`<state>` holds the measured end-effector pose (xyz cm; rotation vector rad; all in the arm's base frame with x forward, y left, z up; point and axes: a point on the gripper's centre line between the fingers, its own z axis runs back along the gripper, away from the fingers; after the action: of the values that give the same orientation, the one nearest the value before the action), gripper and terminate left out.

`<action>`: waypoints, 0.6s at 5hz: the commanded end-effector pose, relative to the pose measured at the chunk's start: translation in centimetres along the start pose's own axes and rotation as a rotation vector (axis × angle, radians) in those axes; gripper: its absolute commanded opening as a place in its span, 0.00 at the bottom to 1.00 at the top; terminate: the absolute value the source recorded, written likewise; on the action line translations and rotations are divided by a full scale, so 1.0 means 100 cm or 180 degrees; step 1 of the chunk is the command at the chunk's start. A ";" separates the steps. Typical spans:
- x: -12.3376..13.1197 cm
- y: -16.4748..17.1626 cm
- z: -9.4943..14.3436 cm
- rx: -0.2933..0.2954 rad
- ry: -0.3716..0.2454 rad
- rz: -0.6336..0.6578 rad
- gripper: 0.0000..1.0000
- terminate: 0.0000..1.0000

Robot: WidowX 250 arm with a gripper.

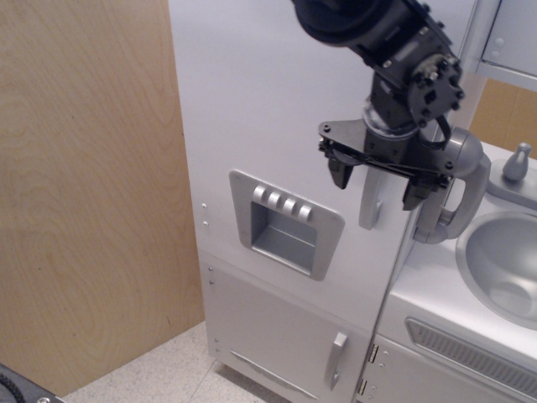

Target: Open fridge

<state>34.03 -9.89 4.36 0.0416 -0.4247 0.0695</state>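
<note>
I see gripper [379,185] w/ jaws apart, straddling vertical bar handle [370,202] of fridge [277,109], centre frame. Plywood wall [84,185] at left; speckled floor [159,374] below; sink [503,260] at right.

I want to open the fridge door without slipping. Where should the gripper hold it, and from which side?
Grip the vertical bar handle on the fridge door, from the front. The open gripper already has a finger on each side of it.
</note>
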 end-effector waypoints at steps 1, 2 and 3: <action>0.013 -0.004 0.020 -0.0114 -0.0197 0.0016 0.00 0.00; 0.009 0.002 0.024 -0.0299 -0.0157 -0.0018 0.00 0.00; -0.001 0.005 0.026 -0.0407 -0.0066 -0.0130 0.00 0.00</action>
<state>32.05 -9.31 4.55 -0.0550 -0.3821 -0.0023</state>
